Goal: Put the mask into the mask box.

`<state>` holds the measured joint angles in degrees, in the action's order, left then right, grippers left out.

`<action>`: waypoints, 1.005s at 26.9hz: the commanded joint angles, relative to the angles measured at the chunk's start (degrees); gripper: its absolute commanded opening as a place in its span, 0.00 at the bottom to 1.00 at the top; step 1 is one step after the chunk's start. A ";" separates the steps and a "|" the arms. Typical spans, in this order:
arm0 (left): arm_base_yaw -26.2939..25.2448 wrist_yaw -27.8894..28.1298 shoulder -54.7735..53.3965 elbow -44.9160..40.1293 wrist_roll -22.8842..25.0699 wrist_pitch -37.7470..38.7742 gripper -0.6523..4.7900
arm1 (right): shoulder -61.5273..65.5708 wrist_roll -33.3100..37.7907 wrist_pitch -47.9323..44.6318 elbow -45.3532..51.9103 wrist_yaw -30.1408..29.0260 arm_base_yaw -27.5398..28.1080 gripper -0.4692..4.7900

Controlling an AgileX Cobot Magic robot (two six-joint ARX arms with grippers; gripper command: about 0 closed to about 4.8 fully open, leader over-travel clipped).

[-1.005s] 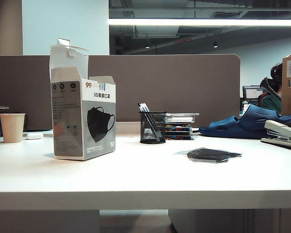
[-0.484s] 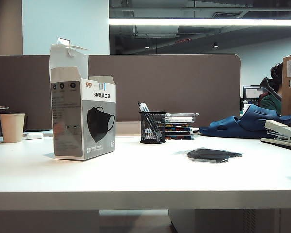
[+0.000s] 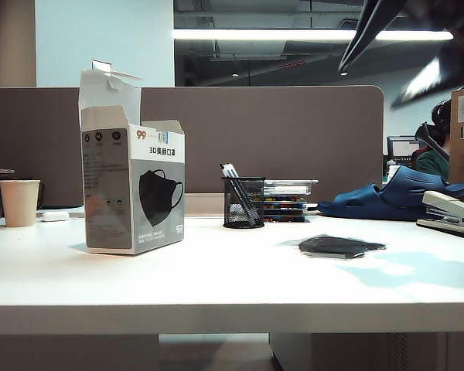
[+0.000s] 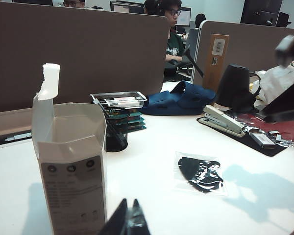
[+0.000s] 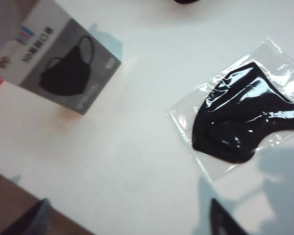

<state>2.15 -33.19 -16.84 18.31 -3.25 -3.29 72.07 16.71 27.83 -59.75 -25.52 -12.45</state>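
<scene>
At the left of the table (image 3: 216, 286) stands the mask box (image 3: 133, 189), upright with its white top flaps open, in the same spot as a second ago. The left gripper (image 4: 128, 221) is held high near it, fingers pressed together and holding nothing; it has no part in the exterior view. Moving right, the black mesh pen cup (image 3: 243, 203) and the stack of trays behind it are unmoved. Further right, the mask (image 3: 340, 246) in its clear wrapper lies flat on the table, well apart from the box, and has not shifted.

The change is at the far right: the right gripper (image 3: 402, 54) has swung into the top corner of the exterior view, where a second ago there was only ceiling, and its shadow now falls on the table beside the mask. It is blurred there, but its fingers look spread wide, and its own camera looks down on the mask (image 5: 245, 120) with a dark finger at either lower corner and nothing between them.

So the pick is probably just starting; the mask is not yet touched.
</scene>
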 commanded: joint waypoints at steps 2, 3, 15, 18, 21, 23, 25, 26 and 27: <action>-0.13 -0.04 -1.05 0.22 0.24 -0.68 0.11 | 6.19 -0.20 -6.12 -0.46 2.60 -0.11 0.87; -0.11 -0.07 -1.46 0.22 0.24 -0.79 0.11 | 7.93 -0.20 -7.58 -0.46 4.39 -0.11 0.97; -0.13 -0.04 -1.53 0.22 0.24 -0.63 0.11 | 21.31 -2.21 -18.29 -0.66 10.58 -0.17 1.00; -0.13 -0.04 -1.64 0.22 0.24 -0.63 0.11 | 24.85 -5.01 -18.14 -2.51 12.96 -0.81 1.00; -0.13 -0.04 -1.70 0.22 0.24 -0.63 0.11 | 28.20 -9.31 -16.39 -5.44 15.76 -1.95 1.00; -0.13 -0.02 -1.73 0.17 0.24 -0.63 0.11 | 29.97 -10.88 -15.50 -7.13 17.07 -2.45 1.00; -0.13 0.00 -1.75 0.17 0.26 -0.63 0.11 | 31.32 -11.10 -15.54 -8.13 18.49 -3.15 1.00; -0.13 0.00 -1.75 0.17 0.24 -0.63 0.11 | 32.02 -11.17 -15.45 -8.70 19.12 -3.37 1.00; -0.13 0.00 -1.77 0.17 0.26 -0.61 0.11 | 32.59 -11.19 -15.43 -9.07 20.11 -3.58 1.00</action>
<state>2.15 -33.17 -18.50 18.33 -3.25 -3.44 104.07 6.00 12.45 -67.96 -7.42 -15.88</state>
